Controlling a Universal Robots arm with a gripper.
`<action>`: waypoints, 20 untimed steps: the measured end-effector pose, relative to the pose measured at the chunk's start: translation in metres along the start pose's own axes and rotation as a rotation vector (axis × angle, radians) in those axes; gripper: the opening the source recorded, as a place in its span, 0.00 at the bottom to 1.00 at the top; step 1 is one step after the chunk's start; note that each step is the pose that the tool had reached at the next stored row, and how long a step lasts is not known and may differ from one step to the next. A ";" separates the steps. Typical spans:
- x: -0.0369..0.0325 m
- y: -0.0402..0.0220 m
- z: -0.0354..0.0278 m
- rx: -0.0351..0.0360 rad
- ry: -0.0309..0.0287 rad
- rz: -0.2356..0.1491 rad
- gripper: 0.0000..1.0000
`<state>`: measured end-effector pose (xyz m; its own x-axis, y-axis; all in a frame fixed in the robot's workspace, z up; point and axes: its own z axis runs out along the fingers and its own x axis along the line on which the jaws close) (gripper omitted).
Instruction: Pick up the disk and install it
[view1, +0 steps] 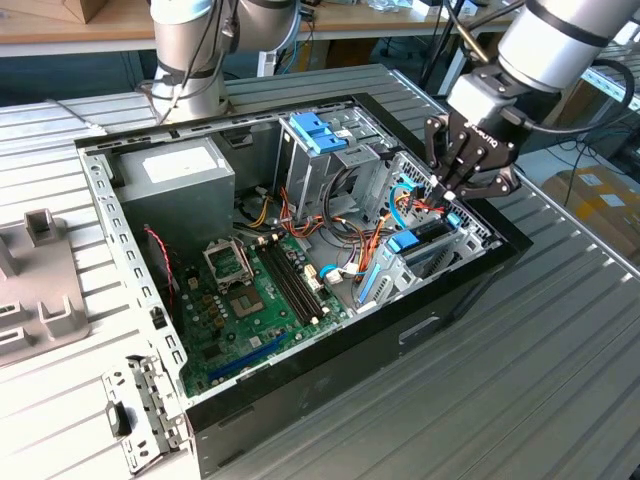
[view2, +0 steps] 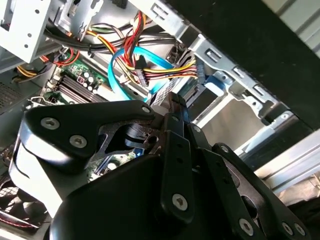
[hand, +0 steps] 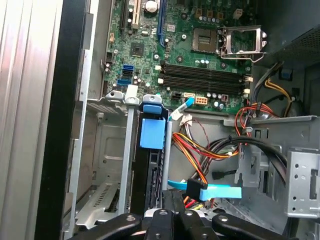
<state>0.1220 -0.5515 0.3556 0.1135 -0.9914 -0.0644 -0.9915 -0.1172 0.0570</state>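
The disk (view1: 428, 236) stands on edge in the drive bay at the corner of the open computer case on the exterior view's right, with a blue tab at its end. In the first wrist view the disk (hand: 151, 170) is a dark slab between metal rails under its blue tab (hand: 152, 132). My gripper (view1: 446, 192) hangs right over the bay, shut, its tips at the disk's upper edge. Both wrist views show the black fingers (hand: 169, 202) drawn together; I cannot tell whether they touch the disk. The gripper (view2: 172, 102) points down among the cables.
Bundled coloured wires (hand: 210, 150) and a light-blue flat cable (hand: 215, 191) crowd the space beside the bay. The case also holds a motherboard (view1: 250, 300), a grey power-supply box (view1: 175, 175) and a cage with blue handles (view1: 320, 135). A grey fixture (view1: 35, 270) lies outside the case.
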 end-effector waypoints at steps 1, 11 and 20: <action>0.0000 0.0003 0.0013 -0.0005 -0.0004 -0.008 0.11; 0.0001 0.0001 0.0050 -0.0072 0.0055 -0.114 0.11; -0.0082 -0.0010 0.0066 -0.0078 0.0060 -0.122 0.42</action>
<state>0.1217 -0.5429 0.3495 0.2339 -0.9701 -0.0654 -0.9697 -0.2376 0.0569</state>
